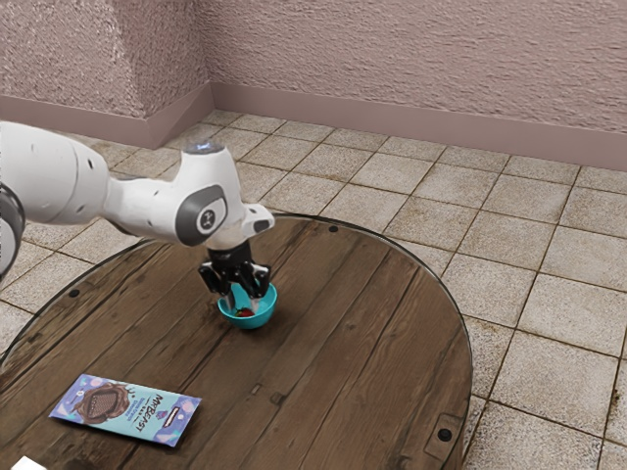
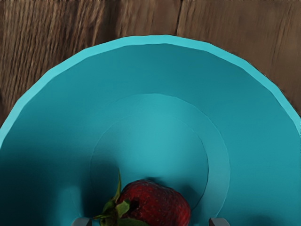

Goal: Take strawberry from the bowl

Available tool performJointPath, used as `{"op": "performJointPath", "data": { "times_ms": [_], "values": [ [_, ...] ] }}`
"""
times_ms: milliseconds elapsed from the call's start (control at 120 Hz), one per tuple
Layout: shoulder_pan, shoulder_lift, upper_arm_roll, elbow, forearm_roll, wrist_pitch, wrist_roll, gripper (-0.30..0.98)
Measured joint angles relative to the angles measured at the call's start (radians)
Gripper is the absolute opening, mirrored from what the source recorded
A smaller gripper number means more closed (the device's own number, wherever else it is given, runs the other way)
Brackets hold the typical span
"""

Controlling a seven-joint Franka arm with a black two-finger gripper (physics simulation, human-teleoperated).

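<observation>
"How much room around the gripper (image 1: 244,300)?"
"It points down over the bowl (image 1: 251,322), fingers spread, the rim curving round beyond them. The chocolate bar (image 1: 125,408) lies well apart on the table (image 1: 343,333)."
"And the strawberry (image 2: 157,205)?"
"In the bowl, between the fingertips: a gap beside its red flesh, its leaves near the other finger"

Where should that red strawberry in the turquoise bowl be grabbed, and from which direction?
I'd come from above, since the turquoise bowl walls it in. The red strawberry seems to lie on its side, so pinch its plump body across the middle, clear of the green leafy cap at one end.
</observation>
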Motion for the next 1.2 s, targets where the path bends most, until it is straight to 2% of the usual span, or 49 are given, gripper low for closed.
{"op": "performJointPath", "data": {
  "times_ms": [317,433,500,600,808,958,1075,1200],
  "values": [
    [0.017,0.049,-0.003,0.000,-0.019,0.065,-0.004,0.30],
    [0.018,0.057,-0.007,0.001,-0.020,0.077,-0.006,0.23],
    [0.017,0.063,-0.009,0.002,-0.021,0.083,-0.006,0.32],
    [0.016,0.064,-0.009,0.002,-0.028,0.088,-0.007,0.38],
    [0.024,0.060,-0.008,-0.001,-0.030,0.086,-0.005,0.26],
    [0.025,0.058,-0.009,-0.003,-0.030,0.084,-0.001,0.25],
    [0.024,0.055,-0.009,0.001,-0.023,0.082,-0.006,0.09],
    [0.013,0.039,-0.009,0.009,-0.005,0.079,-0.021,0.03]
  ]
}}
